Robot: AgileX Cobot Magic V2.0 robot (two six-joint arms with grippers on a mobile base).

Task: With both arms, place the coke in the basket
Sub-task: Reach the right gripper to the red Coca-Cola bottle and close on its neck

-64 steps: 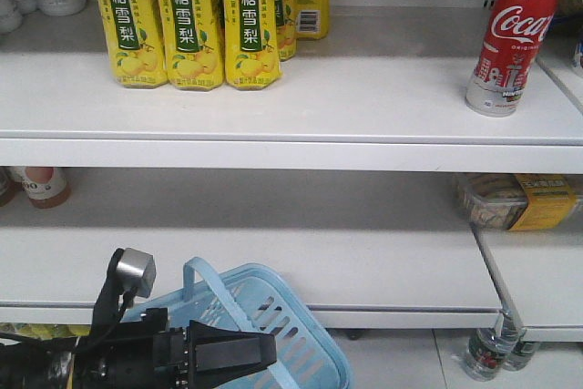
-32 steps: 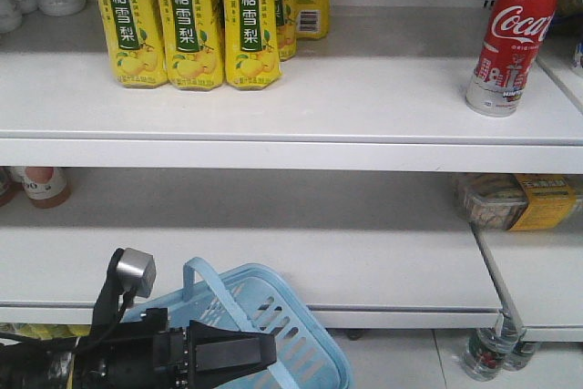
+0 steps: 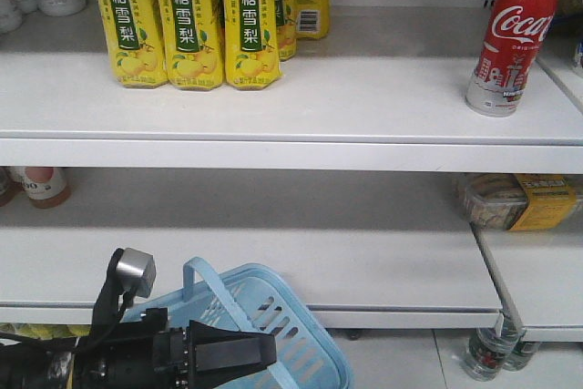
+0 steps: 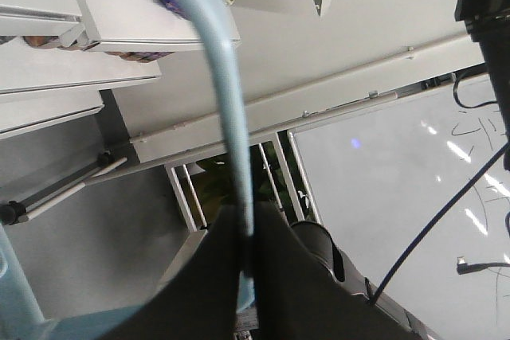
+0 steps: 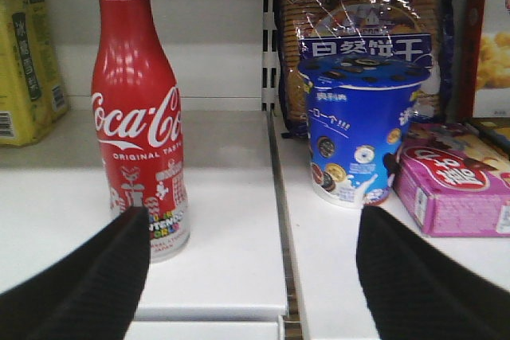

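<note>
Although one arm already has its load, most of the task seems left to do. The upper shelf (image 3: 319, 97) bears the coke (image 3: 510, 34) upright at its far right end, untouched. The basket (image 3: 305, 345) hangs tilted at the near left, below the lower shelf (image 3: 273, 261) and well apart from the coke; nothing shows in the part of it in view. Its handle (image 4: 231, 117) runs into the left gripper (image 3: 266, 351), whose jaws are closed on it. The right gripper (image 5: 251, 214) faces the coke with jaws spread wide and empty, the coke standing just beyond the finger at the left of that view, off centre in the gap. I judge that centring, grasping, lifting and lowering the coke into the basket all remain.
</note>
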